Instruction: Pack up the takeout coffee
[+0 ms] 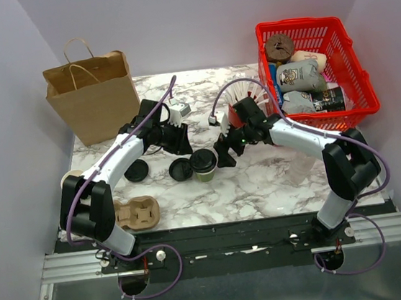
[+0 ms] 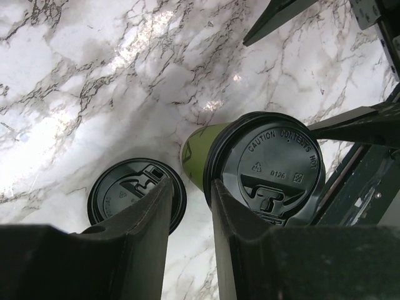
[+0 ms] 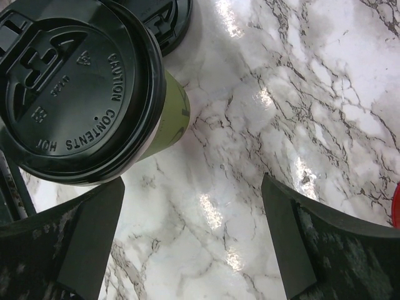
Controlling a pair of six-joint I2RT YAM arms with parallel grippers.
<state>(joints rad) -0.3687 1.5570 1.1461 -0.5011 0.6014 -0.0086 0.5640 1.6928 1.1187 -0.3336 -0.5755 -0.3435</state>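
The takeout coffee (image 1: 203,164), an olive-green cup with a black lid, stands upright on the marble table (image 1: 263,186). My left gripper (image 1: 184,146) hovers just behind and to the left of it. In the left wrist view its jaws (image 2: 190,184) stand a narrow gap apart over bare marble, with the coffee's lid (image 2: 269,162) beside the right finger. My right gripper (image 1: 224,151) is to the cup's right. It (image 3: 192,187) is wide open over bare marble, and the coffee (image 3: 75,87) stands outside its left finger.
A loose black lid (image 1: 180,169) lies just left of the cup, another (image 1: 136,171) further left. A cardboard cup carrier (image 1: 137,214) sits front left, a brown paper bag (image 1: 93,97) back left, a red basket (image 1: 315,72) back right, and a red cup of white sticks (image 1: 242,102) behind my right gripper.
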